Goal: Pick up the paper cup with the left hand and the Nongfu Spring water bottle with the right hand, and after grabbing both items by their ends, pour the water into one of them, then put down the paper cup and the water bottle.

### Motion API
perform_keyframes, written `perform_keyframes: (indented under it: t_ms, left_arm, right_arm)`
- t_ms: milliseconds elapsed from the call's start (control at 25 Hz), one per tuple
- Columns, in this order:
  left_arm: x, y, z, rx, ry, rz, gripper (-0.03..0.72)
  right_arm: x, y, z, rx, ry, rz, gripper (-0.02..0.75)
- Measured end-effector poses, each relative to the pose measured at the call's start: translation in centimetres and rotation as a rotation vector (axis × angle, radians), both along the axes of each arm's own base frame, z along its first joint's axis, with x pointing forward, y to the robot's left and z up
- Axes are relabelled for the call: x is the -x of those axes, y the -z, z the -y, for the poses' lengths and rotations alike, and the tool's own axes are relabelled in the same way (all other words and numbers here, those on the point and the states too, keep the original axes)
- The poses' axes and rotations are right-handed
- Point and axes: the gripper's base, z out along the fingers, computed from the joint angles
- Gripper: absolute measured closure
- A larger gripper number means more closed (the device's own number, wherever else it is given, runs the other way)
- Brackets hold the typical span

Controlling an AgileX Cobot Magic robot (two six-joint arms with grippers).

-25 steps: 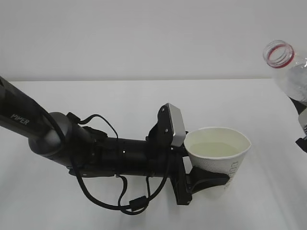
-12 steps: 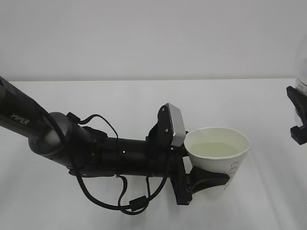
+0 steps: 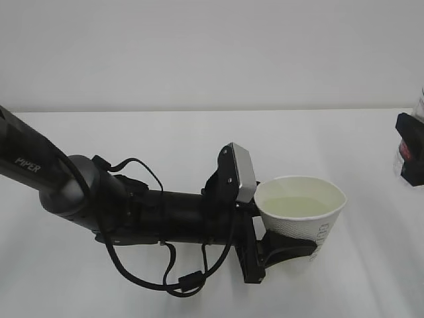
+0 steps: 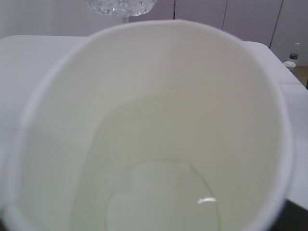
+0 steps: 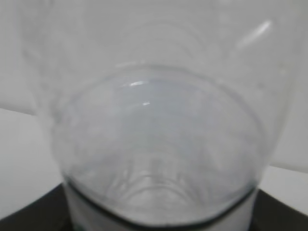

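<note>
- Since a second ago my right pincer (image 3: 412,156) has turned the Nongfu Spring water bottle (image 3: 402,151) from a tilted pose high at the right edge to a more upright one at that edge, where only a sliver of clear plastic and red label shows.
- That right pincer is closed around the bottle; its wrist view is filled by the clear ribbed body (image 5: 159,139) with a dark finger edge below.
- My left pincer (image 3: 281,248) has not shifted; its black fingers (image 3: 291,250) clasp the lower part of the paper cup (image 3: 311,228), standing fairly wide.
- Upright in that grip, the cup is above the white bench (image 3: 132,139), right of my arm's grey camera block (image 3: 240,171).
- Pale yellowish water (image 3: 299,205) lies inside; my left wrist view looks at a slant onto it (image 4: 159,192).
</note>
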Motion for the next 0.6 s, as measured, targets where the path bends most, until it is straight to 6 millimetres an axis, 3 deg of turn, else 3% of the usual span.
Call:
perform_keyframes:
  t_ms: [600]
  left_arm:
    - [-0.03, -0.01, 0.00, 0.001, -0.004, -0.001, 0.197]
  right_arm:
    - [0.01, 0.14, 0.01, -0.157, 0.016, -0.037, 0.309]
